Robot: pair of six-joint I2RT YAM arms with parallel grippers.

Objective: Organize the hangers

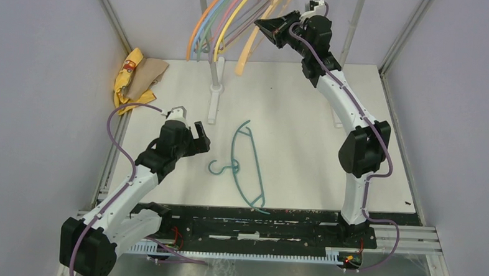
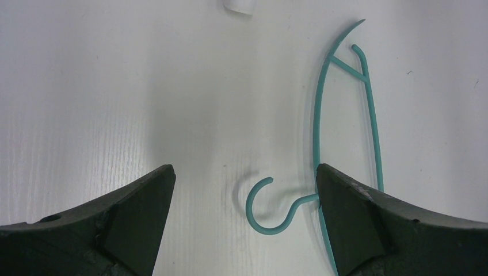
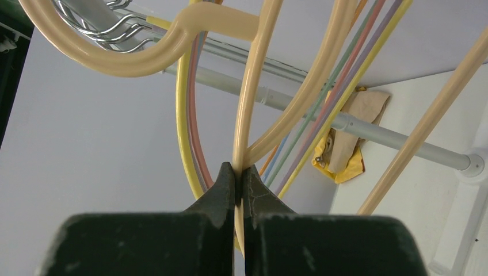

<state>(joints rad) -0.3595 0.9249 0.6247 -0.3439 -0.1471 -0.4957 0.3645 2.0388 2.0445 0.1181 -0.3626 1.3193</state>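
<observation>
Two pincers are mine, and they stand in opposite states: my left gripper [image 1: 201,138] is spread as wide as it goes, while my right gripper [image 1: 259,22] is pressed together on a bar of the peach hanger [image 1: 249,51]. In the right wrist view my right gripper [image 3: 237,172] has its dark fingertips meeting on that thin bar of the peach hanger [image 3: 248,103], which runs up from between them toward the top of the frame. Just behind it hang the other hangers [image 3: 183,115], yellow, pink, purple, blue and orange strands crowded together, their hooks over the grey rail [image 3: 299,106] at upper left. From above, those hangers [image 1: 213,24] cluster at the top centre of the frame. One teal hanger [image 1: 234,156] lies flat on the white table [image 1: 305,128] near the middle, hook toward the left, just beside my left gripper. In the left wrist view my left gripper [image 2: 244,169] has nothing between its fingers; the teal hanger [image 2: 315,132] runs past the inner edge of the right-hand finger, its hook lying in the gap. A yellow cloth [image 1: 129,77] sits at the table's upper left corner
</observation>
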